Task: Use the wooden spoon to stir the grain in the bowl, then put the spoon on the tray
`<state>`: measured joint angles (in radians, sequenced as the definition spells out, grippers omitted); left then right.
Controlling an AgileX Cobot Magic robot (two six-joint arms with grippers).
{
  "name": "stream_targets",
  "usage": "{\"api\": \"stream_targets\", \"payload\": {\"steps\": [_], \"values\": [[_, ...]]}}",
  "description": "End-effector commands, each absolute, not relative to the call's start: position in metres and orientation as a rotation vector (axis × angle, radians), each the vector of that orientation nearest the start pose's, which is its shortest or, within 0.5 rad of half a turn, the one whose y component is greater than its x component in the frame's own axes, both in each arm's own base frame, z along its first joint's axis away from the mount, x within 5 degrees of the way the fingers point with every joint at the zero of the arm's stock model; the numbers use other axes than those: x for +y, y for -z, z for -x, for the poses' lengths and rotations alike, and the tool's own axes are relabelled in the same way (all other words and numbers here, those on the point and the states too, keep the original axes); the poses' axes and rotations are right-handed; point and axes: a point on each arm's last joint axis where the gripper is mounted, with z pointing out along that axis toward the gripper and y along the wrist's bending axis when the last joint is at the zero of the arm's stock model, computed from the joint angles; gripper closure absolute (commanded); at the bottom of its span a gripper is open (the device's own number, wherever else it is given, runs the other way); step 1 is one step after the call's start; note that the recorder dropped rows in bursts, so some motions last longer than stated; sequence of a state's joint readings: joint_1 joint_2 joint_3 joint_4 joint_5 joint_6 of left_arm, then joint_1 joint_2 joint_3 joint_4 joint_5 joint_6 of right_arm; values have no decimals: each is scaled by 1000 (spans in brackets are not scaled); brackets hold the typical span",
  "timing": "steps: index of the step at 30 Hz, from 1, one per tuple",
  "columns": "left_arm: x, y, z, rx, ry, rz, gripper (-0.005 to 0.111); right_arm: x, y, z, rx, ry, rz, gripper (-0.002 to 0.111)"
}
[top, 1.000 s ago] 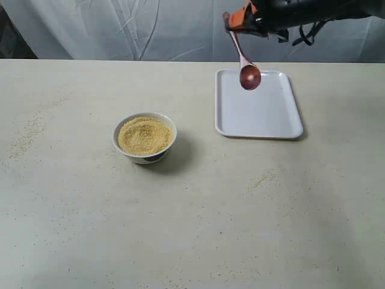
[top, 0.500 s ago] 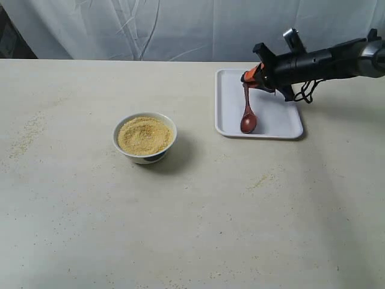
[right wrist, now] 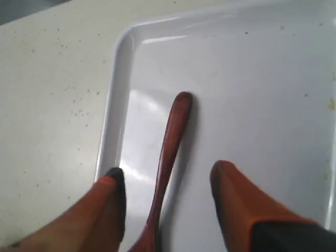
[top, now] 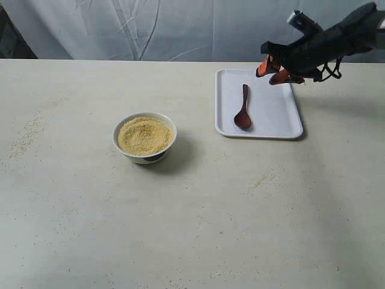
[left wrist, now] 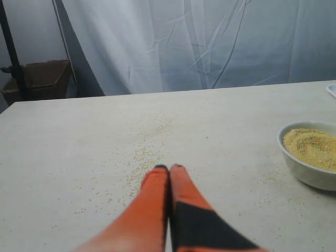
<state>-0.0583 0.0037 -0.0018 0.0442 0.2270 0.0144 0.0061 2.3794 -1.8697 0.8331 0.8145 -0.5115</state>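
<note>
The wooden spoon [top: 242, 109] lies flat on the white tray [top: 278, 123], scoop toward the front rim. Above the tray's back part hovers my right gripper [top: 272, 71], open and holding nothing. In the right wrist view the spoon's handle [right wrist: 170, 145] lies on the tray [right wrist: 262, 84] between the spread orange fingers [right wrist: 239, 194] without touching them. The white bowl [top: 145, 138] full of golden grain [top: 144, 135] stands left of the tray. My left gripper [left wrist: 169, 168] is shut and empty over the table, with the bowl [left wrist: 310, 157] off to one side; it is out of the exterior view.
Loose grain is scattered on the beige table at the far left [top: 24, 137] and in front of the tray [top: 263, 179]. A white curtain hangs behind the table. A cardboard box [left wrist: 37, 79] sits beyond the table edge in the left wrist view.
The right gripper lowered the spoon onto the tray, let go of it, opened, and rose back and to the right. The spoon now rests on the tray.
</note>
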Motion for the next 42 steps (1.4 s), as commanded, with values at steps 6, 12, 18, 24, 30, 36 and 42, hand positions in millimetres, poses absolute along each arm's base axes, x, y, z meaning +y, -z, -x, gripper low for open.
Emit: {"api": "stream_targets", "payload": {"steps": [6,12,18,24,30,36,42], "values": [[-3,-194,-56,1698,-3,-92,107,48,-206,-473,2687,-742,299,108],[-3,-194,-56,1698,-3,-92,107,40,-237,-452,2811,-622,326,108],[-3,-194,-56,1698,-3,-92,107,33,-279,-430,2768,-476,353,108],[-3,-194,-56,1698,-3,-92,107,26,-307,-379,2779,-355,385,108],[-3,-194,-56,1698,-3,-92,107,12,-330,-314,2710,-107,409,108],[-3,-194,-56,1698,-3,-92,107,10,-352,-240,2433,-28,358,108],[-3,-194,-56,1698,-3,-92,107,9,-356,-163,2212,30,349,108]]}}
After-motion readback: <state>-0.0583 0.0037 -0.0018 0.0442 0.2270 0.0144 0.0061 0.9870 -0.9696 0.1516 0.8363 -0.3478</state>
